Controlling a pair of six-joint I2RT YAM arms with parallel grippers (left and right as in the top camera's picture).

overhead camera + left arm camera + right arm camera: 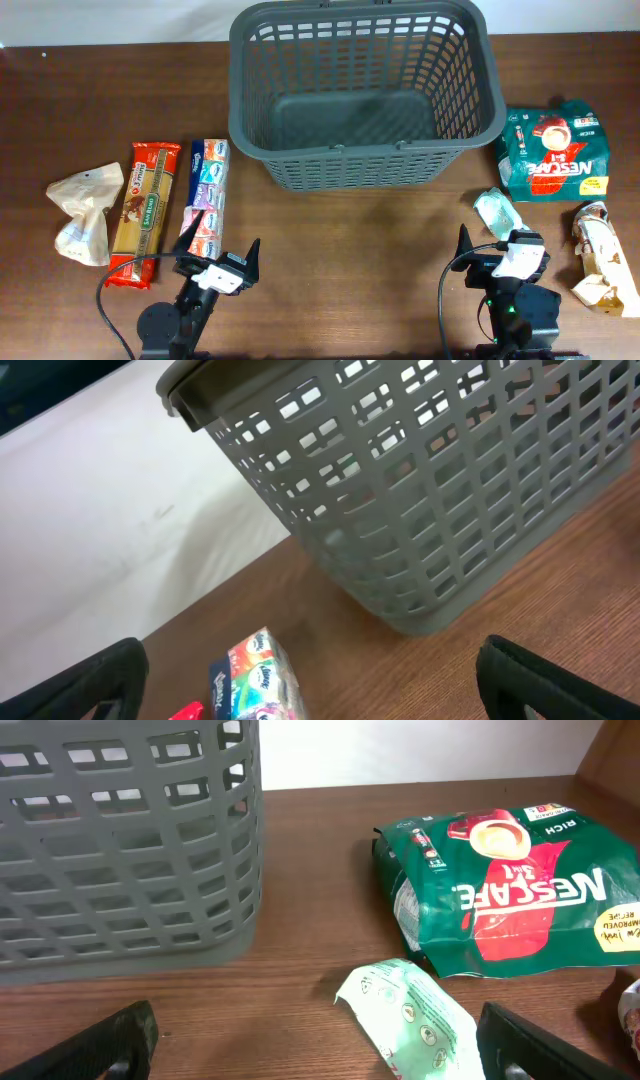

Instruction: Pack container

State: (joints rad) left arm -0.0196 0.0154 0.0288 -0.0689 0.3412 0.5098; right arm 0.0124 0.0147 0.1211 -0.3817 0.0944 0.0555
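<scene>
Grey basket sits empty between tissue pack and Nescafe bag, probably a side per arm; my left pincer, right pincer wide, empty.

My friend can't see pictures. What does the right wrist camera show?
A grey basket stands on the left of a brown table. To its right lies a green Nescafe bag, with a small pale green packet nearer the camera. The open right end effector shows only as dark tips in the bottom corners.
</scene>
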